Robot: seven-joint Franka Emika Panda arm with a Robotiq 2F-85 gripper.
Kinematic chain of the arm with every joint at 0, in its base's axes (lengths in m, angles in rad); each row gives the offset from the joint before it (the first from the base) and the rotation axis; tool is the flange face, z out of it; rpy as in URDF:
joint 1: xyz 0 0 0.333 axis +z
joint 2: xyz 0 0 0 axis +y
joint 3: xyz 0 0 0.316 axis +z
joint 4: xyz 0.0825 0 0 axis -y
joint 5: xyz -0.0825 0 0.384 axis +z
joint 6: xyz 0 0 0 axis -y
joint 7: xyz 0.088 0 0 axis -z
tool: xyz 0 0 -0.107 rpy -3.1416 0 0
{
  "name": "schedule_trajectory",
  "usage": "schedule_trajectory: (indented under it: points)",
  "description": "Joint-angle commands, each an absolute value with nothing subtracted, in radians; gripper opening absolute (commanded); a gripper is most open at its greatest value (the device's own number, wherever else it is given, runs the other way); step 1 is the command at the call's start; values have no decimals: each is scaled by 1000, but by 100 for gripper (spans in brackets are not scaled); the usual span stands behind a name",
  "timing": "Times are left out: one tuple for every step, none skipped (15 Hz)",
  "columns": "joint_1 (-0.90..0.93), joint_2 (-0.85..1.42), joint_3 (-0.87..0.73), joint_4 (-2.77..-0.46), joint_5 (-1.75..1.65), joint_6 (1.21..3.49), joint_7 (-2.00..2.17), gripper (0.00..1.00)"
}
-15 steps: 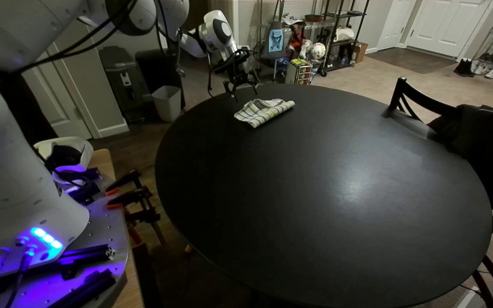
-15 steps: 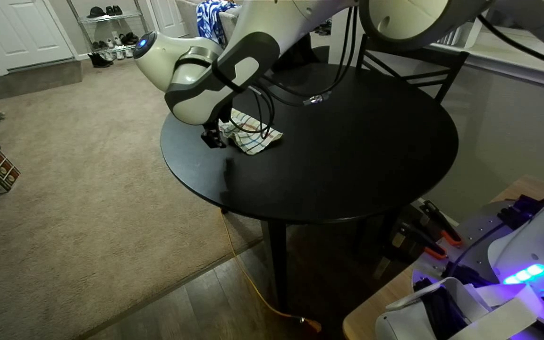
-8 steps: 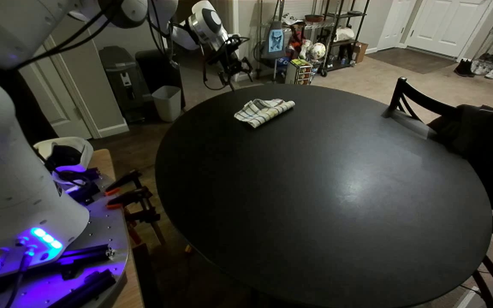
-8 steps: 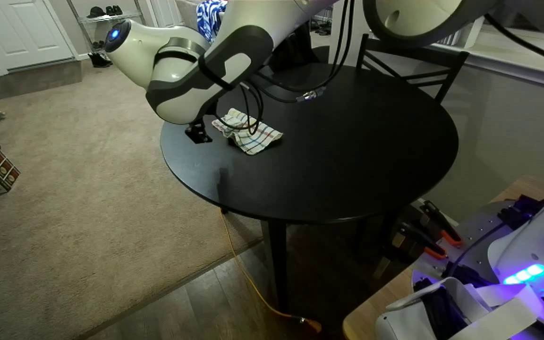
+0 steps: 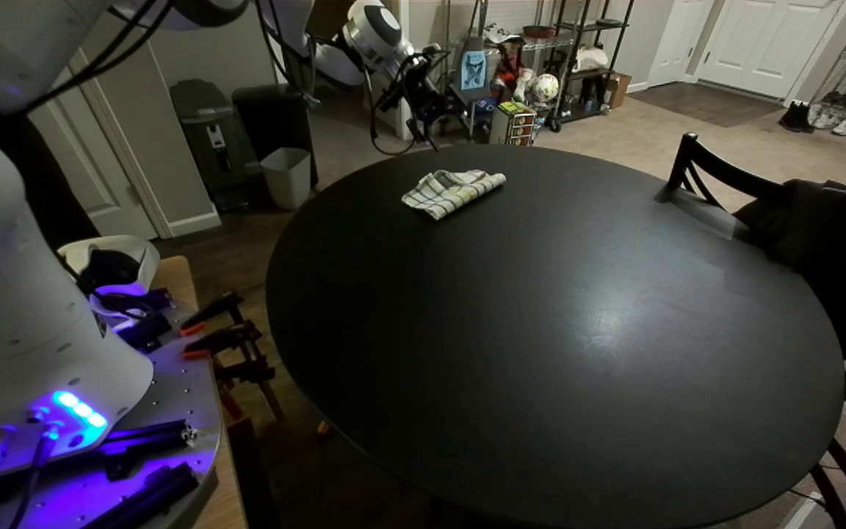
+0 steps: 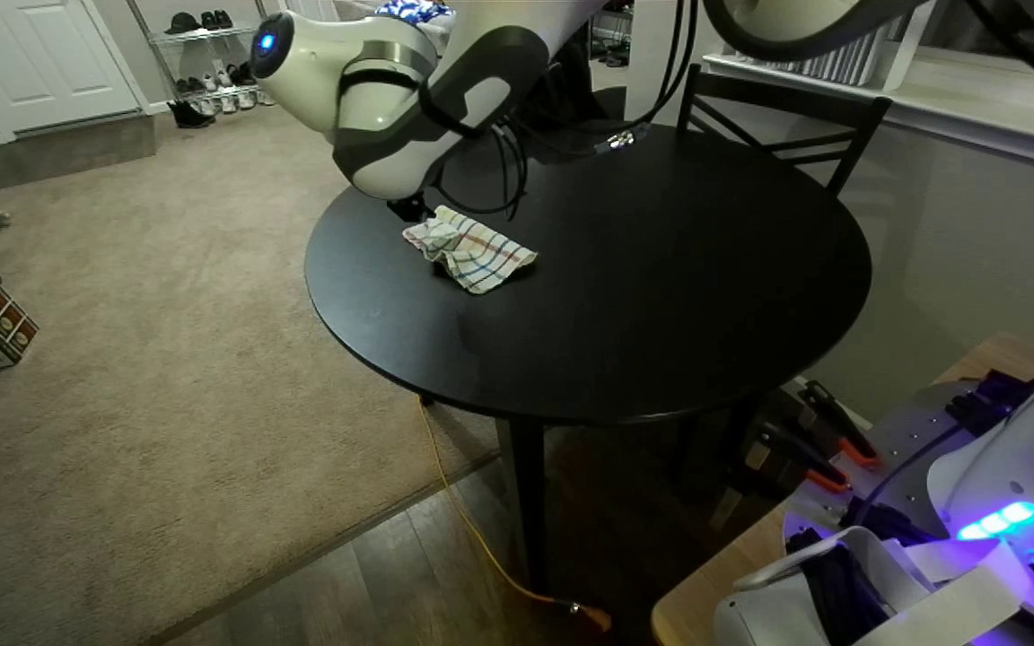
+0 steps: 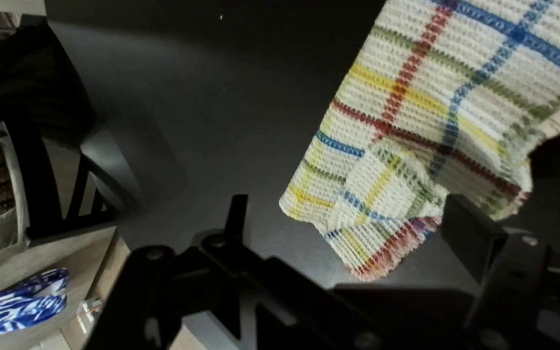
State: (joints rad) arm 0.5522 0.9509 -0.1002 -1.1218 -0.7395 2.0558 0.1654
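Loosely folded, the white cloth (image 7: 421,109) bears multicoloured checks.

In an exterior view, there is lots of room to pass over the counter (image 5: 540,330) in the middle of the frame. A bumpy cloth (image 5: 454,192) gets in the way at top middle, and a chair (image 5: 733,173) blocks the counter's edge at upper right.

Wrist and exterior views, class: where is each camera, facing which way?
Wrist view: on the wrist, facing the cloth; gripper shows.
An exterior view: beside the base, looking over the table towards shelves; base, arm, gripper show.
An exterior view: beside the base, facing table and carpet; base, arm show.
Both exterior views share table and cloth.
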Motion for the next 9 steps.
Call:
schedule_trajectory:
  points:
    - [467, 896, -71, -1292, -691, 2179, 175, 100]
    - [445, 893, -67, -1320, -675, 2206, 174, 100]
    - [424, 895, -63, -1347, -663, 2239, 167, 100]
    - [406, 889, -59, -1378, -654, 2270, 164, 100]
    - [389, 888, -51, -1395, -655, 2288, 169, 100]
    - [381, 889, -53, -1412, -656, 2307, 169, 100]
    - [372, 882, -53, -1434, -658, 2327, 168, 100]
    - [370, 881, -55, -1446, -661, 2342, 173, 100]
    - [385, 942, -68, -1350, -667, 2301, 164, 100]
